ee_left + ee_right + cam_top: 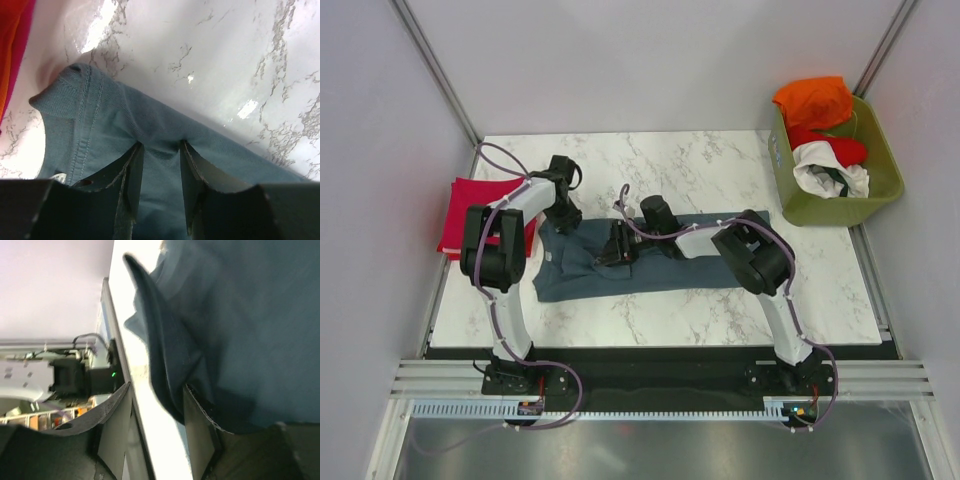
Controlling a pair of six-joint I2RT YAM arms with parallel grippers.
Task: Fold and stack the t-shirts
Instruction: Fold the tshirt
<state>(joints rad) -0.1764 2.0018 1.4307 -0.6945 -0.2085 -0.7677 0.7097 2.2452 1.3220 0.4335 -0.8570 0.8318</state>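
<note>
A slate blue-grey t-shirt (pixel 650 262) lies spread across the middle of the marble table. My left gripper (pixel 564 214) is down on its far left corner by the collar (pixel 75 100). Its fingers (pixel 131 165) stand apart, tips pressed into the cloth, which puckers between them. My right gripper (pixel 617 248) is over the shirt's left middle, open. A raised fold of the blue-grey shirt (pixel 165 355) rests against its right finger (pixel 200 430), with bare table in the gap. A crimson folded t-shirt (pixel 470 215) lies at the table's left edge.
An olive-green basket (pixel 880 190) stands off the back right corner, holding orange (pixel 815 100), red (pixel 840 150) and white (pixel 825 172) shirts. The table's near edge and an arm base (pixel 75 377) show in the right wrist view.
</note>
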